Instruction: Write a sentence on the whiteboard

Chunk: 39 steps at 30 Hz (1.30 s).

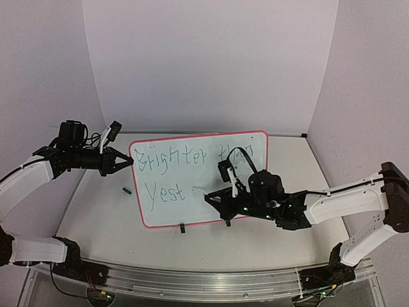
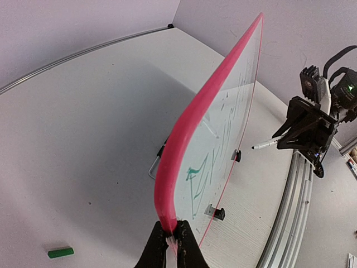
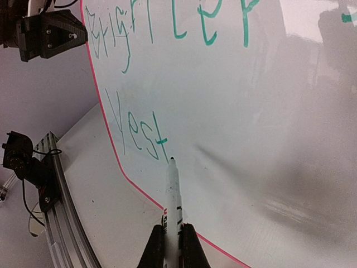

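Starting at the left, the left gripper (image 1: 126,161) is seen clenched on the pink frame of the whiteboard (image 1: 255,185). The board's left edge is pinched between its fingertips (image 2: 159,245). The whiteboard is held standing on its long lower edge, stretching away from that gripper toward the right arm. Two black clips (image 1: 183,227) are fixed on the lower edge. A small green cap (image 1: 126,190) is seen lying on the table (image 1: 96,217), just below the left gripper on the near side, apart from the board.

The sentence (image 1: 192,160) is written in green on the face turned toward the arms. "Brighter than" is read along the top line, beginning just beyond the left gripper's fingertips. "Yest" is read on the line beneath.

Farther right, the right gripper (image 1: 214,197) is closed on a white marker (image 3: 174,190), which is grasped by its barrel and pointed ahead of the fingers at the board. Its dark tip is placed just past the "t" of "Yest". Whether the tip is touching the surface cannot be told.
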Motion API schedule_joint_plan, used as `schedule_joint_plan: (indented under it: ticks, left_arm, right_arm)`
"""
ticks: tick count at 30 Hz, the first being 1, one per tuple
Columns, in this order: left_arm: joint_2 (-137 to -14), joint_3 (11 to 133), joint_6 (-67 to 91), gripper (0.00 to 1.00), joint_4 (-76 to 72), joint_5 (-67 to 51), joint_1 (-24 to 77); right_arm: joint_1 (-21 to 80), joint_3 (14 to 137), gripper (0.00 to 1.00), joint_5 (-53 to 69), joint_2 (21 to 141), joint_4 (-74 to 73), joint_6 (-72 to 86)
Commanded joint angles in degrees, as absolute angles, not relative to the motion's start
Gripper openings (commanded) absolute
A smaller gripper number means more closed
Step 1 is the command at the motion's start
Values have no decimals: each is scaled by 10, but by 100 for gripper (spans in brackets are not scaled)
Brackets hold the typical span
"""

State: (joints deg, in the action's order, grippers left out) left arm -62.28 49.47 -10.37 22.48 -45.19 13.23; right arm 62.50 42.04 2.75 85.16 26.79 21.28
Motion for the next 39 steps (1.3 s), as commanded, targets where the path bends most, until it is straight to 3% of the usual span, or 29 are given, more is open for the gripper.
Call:
schedule_joint_plan:
  ticks: [1,20,39]
  left_arm:
    - [-642,491,-123,0,272,-429,145]
    - [-647,493,-125,0,273,-428,145]
    - [-646,492,-125,0,274,-429,145]
  right_arm:
    - [625,443,0,40,877,293,215]
    - [625,503,0,0,947,254,221]
    - [624,477,0,-42,901,242,228]
